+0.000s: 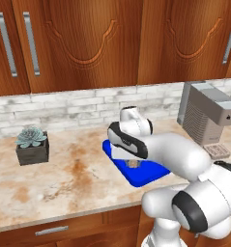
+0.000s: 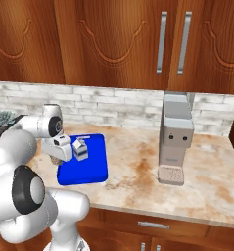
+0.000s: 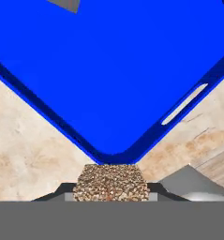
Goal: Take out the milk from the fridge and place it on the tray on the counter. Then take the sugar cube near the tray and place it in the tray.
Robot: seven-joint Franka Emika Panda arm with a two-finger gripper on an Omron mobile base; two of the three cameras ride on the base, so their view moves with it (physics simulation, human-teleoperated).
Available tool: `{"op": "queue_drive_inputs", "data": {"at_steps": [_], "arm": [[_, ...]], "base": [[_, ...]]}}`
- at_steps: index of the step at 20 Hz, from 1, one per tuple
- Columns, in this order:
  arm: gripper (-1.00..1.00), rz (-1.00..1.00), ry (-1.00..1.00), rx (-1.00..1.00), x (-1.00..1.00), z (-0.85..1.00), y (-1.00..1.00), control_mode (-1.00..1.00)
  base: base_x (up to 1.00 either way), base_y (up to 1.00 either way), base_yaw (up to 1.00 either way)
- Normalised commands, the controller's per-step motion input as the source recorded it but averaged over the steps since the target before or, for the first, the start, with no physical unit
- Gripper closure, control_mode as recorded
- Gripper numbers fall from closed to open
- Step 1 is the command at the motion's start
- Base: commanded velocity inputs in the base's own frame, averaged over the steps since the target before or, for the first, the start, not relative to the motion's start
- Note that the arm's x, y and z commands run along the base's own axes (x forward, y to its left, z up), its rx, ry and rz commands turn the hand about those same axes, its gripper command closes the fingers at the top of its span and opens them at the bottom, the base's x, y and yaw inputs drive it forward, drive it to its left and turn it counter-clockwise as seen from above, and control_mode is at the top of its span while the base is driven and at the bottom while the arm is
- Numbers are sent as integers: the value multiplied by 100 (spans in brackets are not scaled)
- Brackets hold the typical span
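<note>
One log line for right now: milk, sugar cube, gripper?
milk: upright on tray | sugar cube: in gripper, above tray's corner | gripper: shut on cube

Dark wooden cabinets (image 1: pixel 88 43) with metal handles (image 2: pixel 162 41) hang above a pale brick backsplash (image 1: pixel 68 108).

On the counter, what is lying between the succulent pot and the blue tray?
Nothing. In the left base view, the counter between the succulent pot and the blue tray is bare stained stone.
</note>
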Motion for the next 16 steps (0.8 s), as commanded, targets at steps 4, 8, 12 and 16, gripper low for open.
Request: {"op": "queue_drive_inputs", "data": {"at_steps": [4, 8, 12, 16], "arm": [[100, 0, 1, 0, 37, -37, -50, -100], [100, 0, 0, 0, 44, -49, -19, -100], [100, 0, 0, 0, 34, -43, -8, -100], [100, 0, 0, 0, 31, -36, -6, -100]], "base": [[0, 0, 0], [0, 0, 0], [0, 0, 0], [0, 0, 0]]}}
